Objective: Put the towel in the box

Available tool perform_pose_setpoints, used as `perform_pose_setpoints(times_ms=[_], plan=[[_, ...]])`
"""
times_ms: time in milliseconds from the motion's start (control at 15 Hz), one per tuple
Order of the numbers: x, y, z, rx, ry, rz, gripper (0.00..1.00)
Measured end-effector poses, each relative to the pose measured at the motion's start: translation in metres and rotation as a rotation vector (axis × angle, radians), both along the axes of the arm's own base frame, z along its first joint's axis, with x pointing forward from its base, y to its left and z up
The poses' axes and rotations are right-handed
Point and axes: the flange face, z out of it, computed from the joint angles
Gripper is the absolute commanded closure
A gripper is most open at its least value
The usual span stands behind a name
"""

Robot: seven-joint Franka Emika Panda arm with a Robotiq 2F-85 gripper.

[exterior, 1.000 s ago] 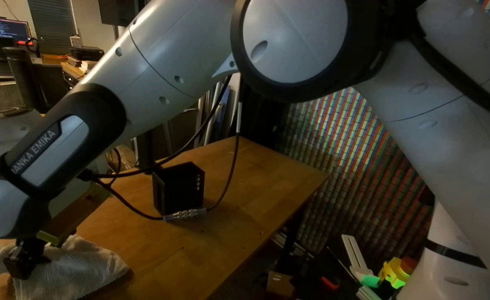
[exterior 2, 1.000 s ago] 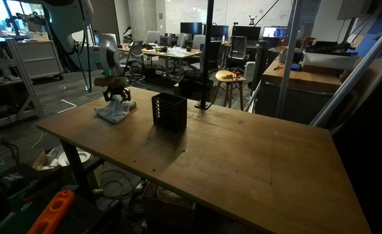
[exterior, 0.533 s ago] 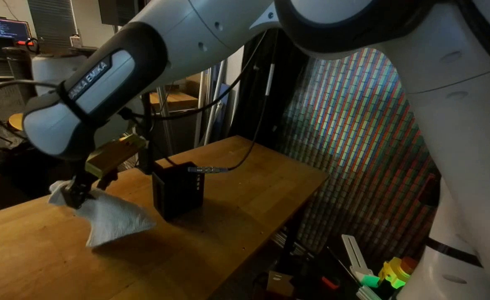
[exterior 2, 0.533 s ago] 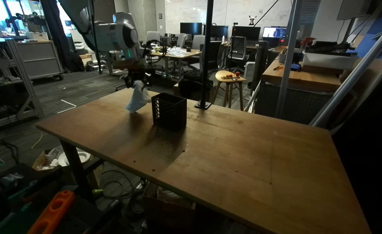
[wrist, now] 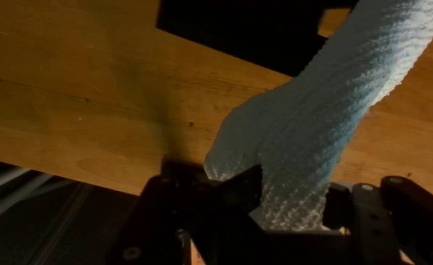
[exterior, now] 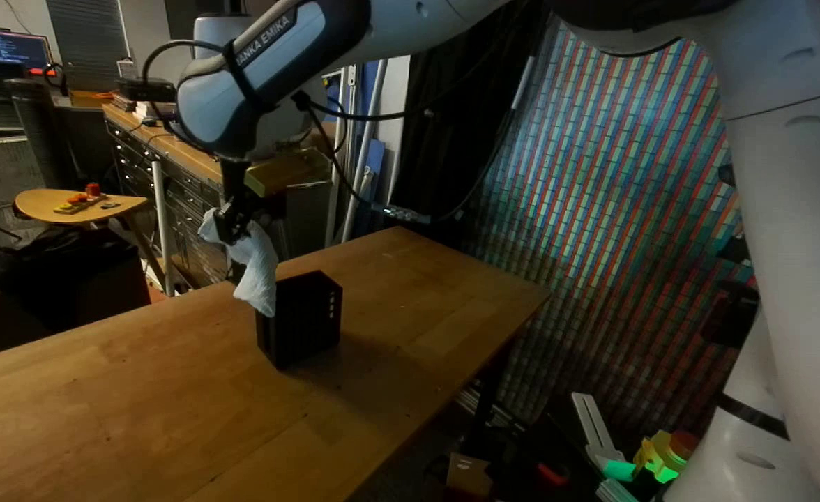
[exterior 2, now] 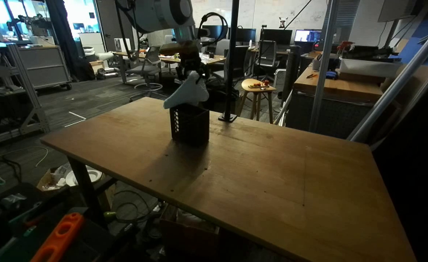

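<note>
The step in hand appears to be bringing the ribbed white towel (wrist: 312, 121) over the black perforated crate (exterior 2: 195, 127) for lowering. The Robotiq gripper (wrist: 293, 198) is clenched on one portion of the cloth, which shows between both fingers in the wrist view; the remainder hangs above the wooden table (exterior: 138, 390). In an exterior view the crate stands at 5 o'clock from the gripper, and the towel's lower end overlaps the crate's 10 o'clock edge. In the wrist view the crate lies between 11 and 12 o'clock from the gripper, while the cloth trails toward 1 o'clock. Whether cloth and rim touch cannot be told. Align first: centre the hanging end, not merely the fingers, over the mouth (judged to face upward; the inside is too dark to read), since a limp tail is likely to drape outside the wall. Do not sweep wide toward the black pole (exterior 2: 231, 62), whose base sits between 2 and 3 o'clock from the crate in an exterior view. Then lower vertically, allow the cloth to fold inward, and release only when most of its bulk is below the rim.
</note>
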Motion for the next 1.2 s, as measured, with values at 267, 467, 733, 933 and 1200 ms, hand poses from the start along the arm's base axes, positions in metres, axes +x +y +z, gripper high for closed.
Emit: perform_pose_setpoints(times_ms=[267,467,733,933,1200], plan=[[-0.005,-0.058,0.030,-0.011,-0.025,-0.068,0.97],[-0.020,-0.076,0.038,-0.017,0.001,-0.077,0.97],[-0.037,-0.060,0.028,-0.013,0.045,-0.043,0.97],[-0.046,-0.043,0.012,-0.009,0.078,-0.017,0.97],[-0.058,-0.035,-0.009,0.015,0.122,-0.016,0.97]])
